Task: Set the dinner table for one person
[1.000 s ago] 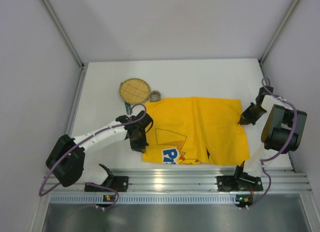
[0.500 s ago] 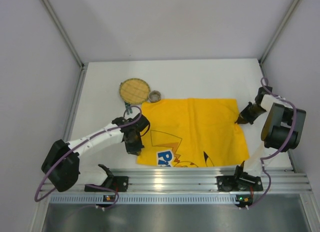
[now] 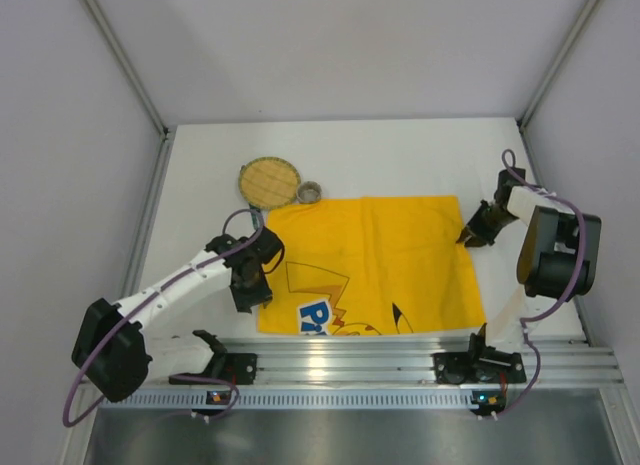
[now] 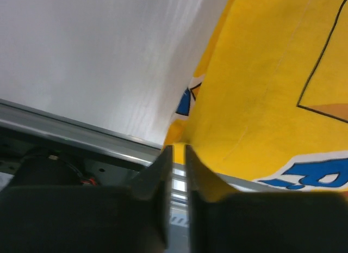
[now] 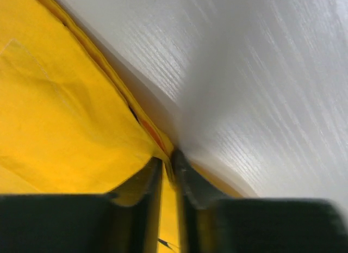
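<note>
A yellow square cloth (image 3: 372, 265) with a blue-lettered cartoon print lies spread on the white dinner table (image 3: 390, 155). My left gripper (image 3: 256, 297) is opening above the cloth's near left corner; the left wrist view shows the yellow edge (image 4: 182, 133) below the fingers. My right gripper (image 3: 465, 237) is opening at the cloth's far right corner, and the right wrist view shows the hem (image 5: 163, 149) between its fingers. A round woven yellow plate (image 3: 270, 180) with dark-handled utensils by it lies at the far left, with a small ring-shaped cup (image 3: 310, 193) beside it.
The ribbed aluminium rail (image 3: 350, 355) runs along the near edge, just below the cloth. Grey walls stand on the left, right and back. Bare white tabletop lies behind the cloth and to its left.
Both grippers have pulled the cloth leftward across the table. The cloth has flattened out and its folds have gone. The plate and cup have not moved.
</note>
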Motion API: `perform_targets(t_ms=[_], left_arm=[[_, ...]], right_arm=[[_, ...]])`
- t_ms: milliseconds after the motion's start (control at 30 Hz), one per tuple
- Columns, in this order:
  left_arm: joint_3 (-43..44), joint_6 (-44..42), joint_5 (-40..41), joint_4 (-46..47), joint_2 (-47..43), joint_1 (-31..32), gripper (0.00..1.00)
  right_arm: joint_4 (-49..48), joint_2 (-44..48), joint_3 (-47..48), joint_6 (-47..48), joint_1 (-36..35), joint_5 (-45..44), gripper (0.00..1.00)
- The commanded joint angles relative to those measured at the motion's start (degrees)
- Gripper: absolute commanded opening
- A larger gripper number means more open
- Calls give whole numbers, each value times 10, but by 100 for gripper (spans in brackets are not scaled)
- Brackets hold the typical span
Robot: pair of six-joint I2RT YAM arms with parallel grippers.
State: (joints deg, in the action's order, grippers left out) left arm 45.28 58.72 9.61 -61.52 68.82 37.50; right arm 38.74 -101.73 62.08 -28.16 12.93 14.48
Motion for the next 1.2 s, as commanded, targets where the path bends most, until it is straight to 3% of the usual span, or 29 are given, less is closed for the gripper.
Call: perform_targets(t_ms=[0,33,67,100,133,167,267,400,700,800,967,1100,1167], left_arm=[[24,-5,23,-40,-16,-9,49],[51,-9,30,-48,-18,-8,59],[67,-17,38,-54,-19,-8,67],[85,-19,61,-64,-18,-9,98],[128,-26,70,-69,-12,-13,98],[151,-39,78,-81,-8,-16,99],[237,-81,103,-78,14,-40,98],[279,-159,82,29,43,-120,98],[201,-219,-178,322,147,-333,93],[183,-218,-251,436,194,-367,90],[191,-197,-266,542,252,-400,87],[206,-173,-311,591,311,-429,82],[226,-181,-304,578,330,-431,75]], right_arm=[[14,8,43,4,-2,-54,25],[19,13,46,4,-3,-62,58],[25,17,55,3,-2,-72,69],[36,21,59,2,-2,-77,76],[41,26,63,1,-3,-78,84],[43,38,70,1,-2,-74,86],[59,67,86,0,-4,-63,88],[84,118,92,-1,-6,-49,88],[87,222,24,-8,-12,27,88],[88,237,2,6,-13,28,88],[90,259,-30,23,-13,20,88],[87,258,-50,24,-13,14,89],[86,254,-55,24,-13,13,88]])
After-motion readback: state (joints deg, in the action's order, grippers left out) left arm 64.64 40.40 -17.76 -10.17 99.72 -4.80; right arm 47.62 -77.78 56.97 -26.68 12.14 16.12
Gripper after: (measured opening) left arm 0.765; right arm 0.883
